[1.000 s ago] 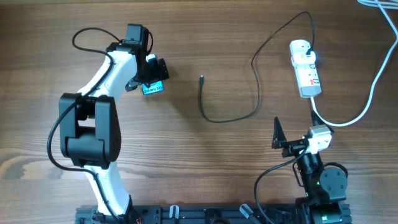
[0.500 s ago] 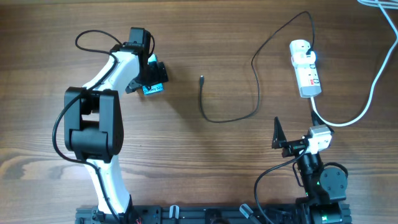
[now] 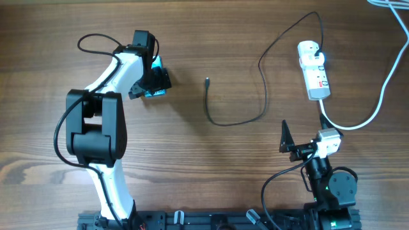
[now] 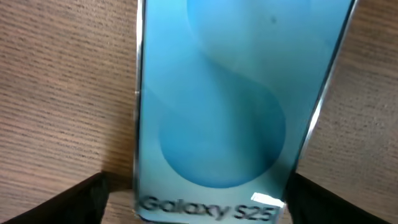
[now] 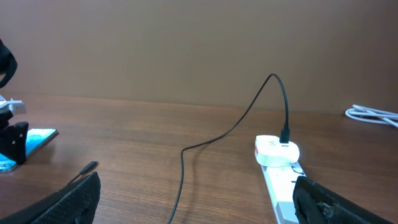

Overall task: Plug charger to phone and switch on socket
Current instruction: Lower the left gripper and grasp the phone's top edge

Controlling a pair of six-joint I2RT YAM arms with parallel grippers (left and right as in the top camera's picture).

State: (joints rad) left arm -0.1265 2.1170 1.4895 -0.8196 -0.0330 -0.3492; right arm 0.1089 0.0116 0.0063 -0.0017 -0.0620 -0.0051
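Astride the phone (image 4: 224, 93) stands the left gripper (image 4: 200, 202), jaws parted.

The wooden table (image 3: 192, 166) carries the phone (image 4: 217, 112), the charger (image 3: 264, 89) and the socket (image 3: 313, 76).

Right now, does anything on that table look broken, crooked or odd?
Nothing stands out. The phone lies flat, its screen uncracked; the charger curls loosely with its tip free on the table; the socket looks intact.
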